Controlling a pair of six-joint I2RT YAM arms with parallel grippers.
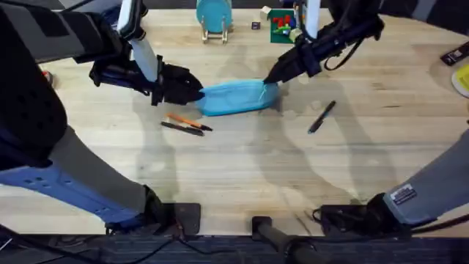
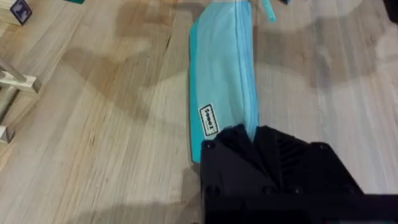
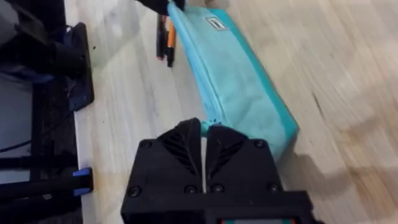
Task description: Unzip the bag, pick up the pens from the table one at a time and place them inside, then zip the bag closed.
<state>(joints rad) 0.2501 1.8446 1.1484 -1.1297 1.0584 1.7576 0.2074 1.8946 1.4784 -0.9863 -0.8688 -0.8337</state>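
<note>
1. Your bag [image 1: 238, 97] is held up over the counter [image 1: 242, 172], mid-width and toward the far side, its zipper line running lengthwise.
2. Your left claw [image 1: 196, 92] pinches the bag's left end; in its wrist view the fingers [image 2: 233, 140] straddle the fabric edge by the label.
3. Your right claw [image 1: 270, 76] sits at the bag's right end, fingers [image 3: 186, 140] pressed nearly together on the zipper end.
4. An orange pen [image 1: 187, 122] and a dark pen [image 1: 182, 129] lie together just in front of the bag; a black pen [image 1: 322, 116] lies apart to the right.
5. You have open counter in front of the pens; clutter lines the far edge.
</note>
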